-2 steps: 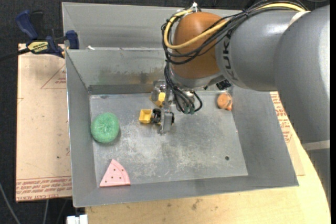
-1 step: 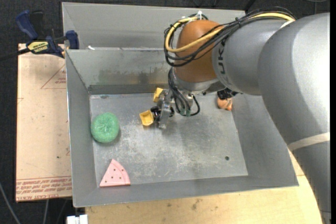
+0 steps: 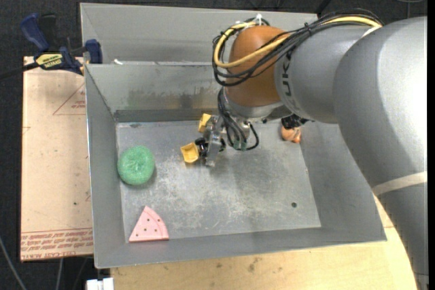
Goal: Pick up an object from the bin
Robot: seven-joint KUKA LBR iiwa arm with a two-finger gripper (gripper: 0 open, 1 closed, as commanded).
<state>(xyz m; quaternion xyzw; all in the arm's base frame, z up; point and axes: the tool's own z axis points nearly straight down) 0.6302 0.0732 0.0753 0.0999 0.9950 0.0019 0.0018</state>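
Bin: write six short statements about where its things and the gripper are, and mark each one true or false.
1. The gripper is down beside a small yellow thing near the middle of the bin. True.
2. A green round thing lies near the left wall. True.
3. The gripper is over the green round thing. False: it is off to that thing's right, well apart from it.
4. A pink wedge lies flat in the near left corner. True.
5. The pink wedge touches the green round thing. False: bare floor shows between them.
6. A blue ball lies in the right part. False: a small orange thing lies there.
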